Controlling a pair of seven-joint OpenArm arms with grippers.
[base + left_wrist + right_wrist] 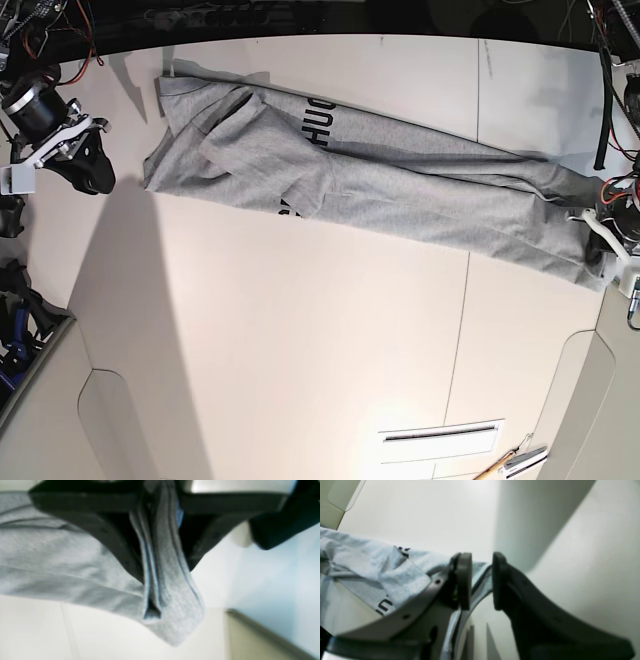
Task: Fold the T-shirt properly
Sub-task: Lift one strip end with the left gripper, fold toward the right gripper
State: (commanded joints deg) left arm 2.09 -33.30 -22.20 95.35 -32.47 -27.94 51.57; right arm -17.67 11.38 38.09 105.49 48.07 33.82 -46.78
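T-shirt (380,190): heather-grey, lying stretched in a long band across the far half of the white table (300,350).
Long axis: runs from the upper left of the base view down to the right edge, slightly slanted, so the left end sits farther back than the right end.
Left end: bunched and folded over itself, with a sleeve-like flap on top; black block letters (322,122) show on the upper edge, and a few more peek out under a fold near the lower edge.
Right end: narrowed to a gathered strip that reaches the left gripper (598,245).
Left gripper: clamped on a thick wad of grey cloth; in the left wrist view several stacked layers pass between the black fingers (117,542) and hang out past the tips, blurred.
Right gripper (85,160): at the left of the base view, just beside the shirt's bunched end but clear of it there; in the right wrist view its jaws stand parted with a gap, a cloth edge lying behind and below them, nothing pinched between the pads (465,580).
Table surface: pale panels with seams; a slot and a pencil-like tool (510,462) lie near the front edge, well apart from the shirt.
Containers: cannot tell of any holding things.
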